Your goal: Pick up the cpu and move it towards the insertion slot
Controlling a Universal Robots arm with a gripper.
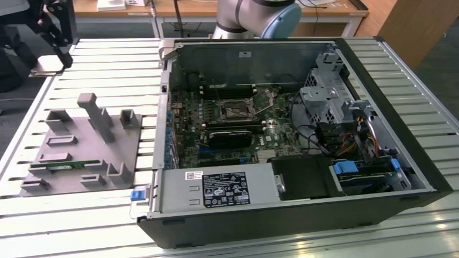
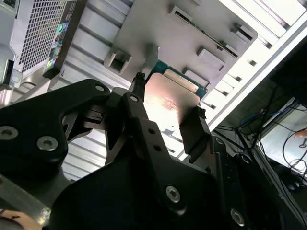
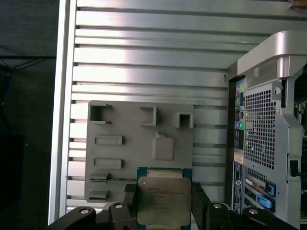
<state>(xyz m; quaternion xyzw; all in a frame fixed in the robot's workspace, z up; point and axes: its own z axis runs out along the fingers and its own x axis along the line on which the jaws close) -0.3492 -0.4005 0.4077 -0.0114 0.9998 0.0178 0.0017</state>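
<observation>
Fixture tray (image 1: 86,148), grey, with recesses and posts, on slatted table (image 1: 86,215) at the exterior view's left; open computer case (image 1: 287,226) to its right; insertion slot (image 1: 235,110) on the board inside the case. Cpu (image 3: 162,201), silvery top, green rim, clamped by two opposite edges between the black fingers of gripper (image 3: 163,191) in both wrist views; held over the tray, well apart from the slot.
</observation>
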